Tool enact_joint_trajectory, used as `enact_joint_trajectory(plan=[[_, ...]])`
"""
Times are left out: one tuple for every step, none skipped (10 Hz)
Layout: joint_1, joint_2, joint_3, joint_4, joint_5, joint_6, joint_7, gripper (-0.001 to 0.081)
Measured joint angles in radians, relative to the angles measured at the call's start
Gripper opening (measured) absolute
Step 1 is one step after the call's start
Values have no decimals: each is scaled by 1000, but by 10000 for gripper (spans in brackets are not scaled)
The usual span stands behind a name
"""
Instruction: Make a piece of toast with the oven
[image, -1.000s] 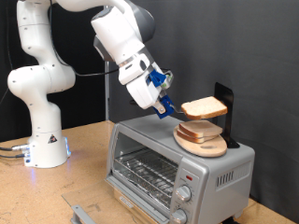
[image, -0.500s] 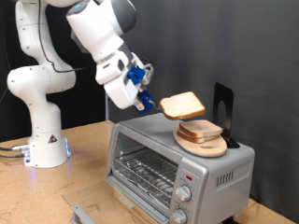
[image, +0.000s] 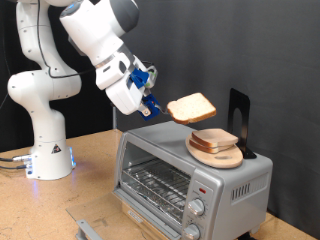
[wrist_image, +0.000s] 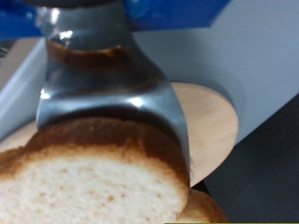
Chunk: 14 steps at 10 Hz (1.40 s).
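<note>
My gripper (image: 157, 107) is shut on a spatula carrying the piece of toast (image: 192, 108), a pale tan slice with a brown crust, held tilted in the air above the oven (image: 190, 170). The oven is silver-grey, with its glass door down and the wire rack (image: 160, 183) showing. Two leftover slices lie on the round wooden plate (image: 218, 155) on the oven's top. In the wrist view the toast (wrist_image: 93, 182) fills the foreground against the metal spatula (wrist_image: 103, 84), with the plate (wrist_image: 210, 121) behind.
A black upright stand (image: 238, 118) is behind the plate at the exterior view's right. The arm's white base (image: 48, 150) sits on the wooden table at the left. Two knobs (image: 196, 210) are on the oven's front panel.
The gripper has carried the toast up and toward the exterior view's left, away from the plate, over the last second. The leftover slices and plate stayed put.
</note>
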Motion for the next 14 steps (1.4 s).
enact_joint_trajectory(plan=[[-7, -4, -24, 0, -2, -14, -38, 366], [-19, -5, -49, 0, -8, -31, -68, 366], [-34, -5, -72, 0, -15, -44, -89, 366], [-48, -5, -94, 0, -22, -58, -113, 366], [-60, -5, -120, 0, -23, -69, -157, 366], [-71, -5, -146, 0, -34, -81, -208, 366], [-82, -5, -168, -1, -53, -93, -248, 366], [-93, -5, -186, -2, -73, -103, -276, 366], [-101, -4, -198, -7, -88, -106, -296, 366], [-109, -4, -202, -15, -109, -99, -302, 366], [-113, -3, -202, -26, -121, -84, -302, 366], [-113, -3, -200, -37, -126, -63, -302, 366], [-113, -3, -200, -37, -125, -67, -302, 366], [-113, -2, -202, -36, -125, -79, -299, 366]])
